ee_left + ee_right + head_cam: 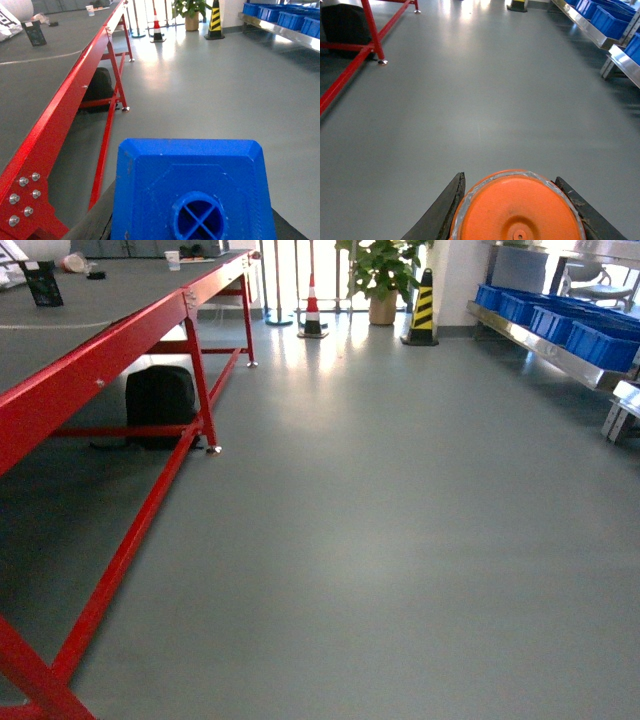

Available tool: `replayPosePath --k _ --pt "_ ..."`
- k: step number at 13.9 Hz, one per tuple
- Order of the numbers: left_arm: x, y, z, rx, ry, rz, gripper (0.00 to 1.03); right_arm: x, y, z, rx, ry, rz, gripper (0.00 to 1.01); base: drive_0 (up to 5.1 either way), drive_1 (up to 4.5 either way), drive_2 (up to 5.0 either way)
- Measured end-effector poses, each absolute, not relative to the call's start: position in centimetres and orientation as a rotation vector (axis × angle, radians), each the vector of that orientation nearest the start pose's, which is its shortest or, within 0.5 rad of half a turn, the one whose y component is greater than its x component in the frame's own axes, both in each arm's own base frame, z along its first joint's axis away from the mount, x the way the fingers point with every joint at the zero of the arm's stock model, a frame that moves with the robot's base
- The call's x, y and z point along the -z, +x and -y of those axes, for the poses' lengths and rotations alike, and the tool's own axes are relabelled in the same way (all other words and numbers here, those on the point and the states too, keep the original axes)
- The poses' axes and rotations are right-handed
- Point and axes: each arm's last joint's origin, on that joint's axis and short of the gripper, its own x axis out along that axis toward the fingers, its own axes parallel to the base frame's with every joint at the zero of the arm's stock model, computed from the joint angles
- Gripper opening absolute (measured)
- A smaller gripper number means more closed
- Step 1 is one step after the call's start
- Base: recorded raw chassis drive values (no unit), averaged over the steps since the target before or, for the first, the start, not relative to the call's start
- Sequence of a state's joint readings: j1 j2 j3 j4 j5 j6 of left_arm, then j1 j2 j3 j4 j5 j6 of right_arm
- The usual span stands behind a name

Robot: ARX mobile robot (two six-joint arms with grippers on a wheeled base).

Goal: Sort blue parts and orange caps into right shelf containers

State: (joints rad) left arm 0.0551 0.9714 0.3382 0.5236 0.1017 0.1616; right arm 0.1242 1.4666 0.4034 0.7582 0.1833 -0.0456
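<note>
One blue part (192,190), one orange cap (517,207), two traffic cones (421,308), one potted plant (380,275).

Only the gripper fingers showed. Right gripper (517,210): two dark, near-black fingers (445,210) tapering to blunt tips, worn matte surface with pale scuffs on the one right of the orange cap (517,212). Left gripper (192,225): just dark slivers at the bottom edge.

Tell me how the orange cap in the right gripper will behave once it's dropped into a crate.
The orange cap looks like rigid plastic, so it should probably keep its shape under the right gripper and on landing. Its round outline suggests it may roll if it lands on edge; flat on its face it would likely stay put. It seems small against the blue crates, so probably light.
</note>
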Motion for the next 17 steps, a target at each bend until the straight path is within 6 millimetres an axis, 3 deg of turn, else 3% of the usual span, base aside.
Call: replayPosePath --k 17 --pt "-21.44 19.97 -0.81 0.054 0.153 -0.105 0.44 -15.25 25.47 -2.66 0.051 -0.091 -0.3 0.43 0.0 4.16 -4.1"
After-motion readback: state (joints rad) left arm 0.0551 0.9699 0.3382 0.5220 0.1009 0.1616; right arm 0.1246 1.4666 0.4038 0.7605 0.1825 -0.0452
